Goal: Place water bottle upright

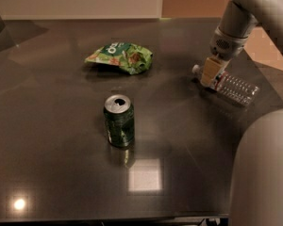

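The gripper (211, 72) sits low over the neck end of the water bottle (236, 87), right at the tabletop. From here I cannot tell whether it has closed on the neck or only straddles it. The bottle lies on its side. Its white cap (196, 69) pokes out just past the gripper on the view's left, and its ribbed body runs away from the gripper to the right and toward the camera.

Before lifting I would want a firm hold just below the cap. Then I would swing the neck up in an arc, letting the base pivot on the table (61, 173) rather than drag. I expect the light, slick plastic to slide or roll if the hold is loose, so I would raise it slowly and release only once the base sits flat.

Further out from the gripper, well off to the view's left and nearer the camera, a green soda can (119, 120) stands upright. A green snack bag (120, 58) lies to the left and a little farther back. Both are far enough away not to interfere.

Count: one bottle, one can, one bag, one gripper.
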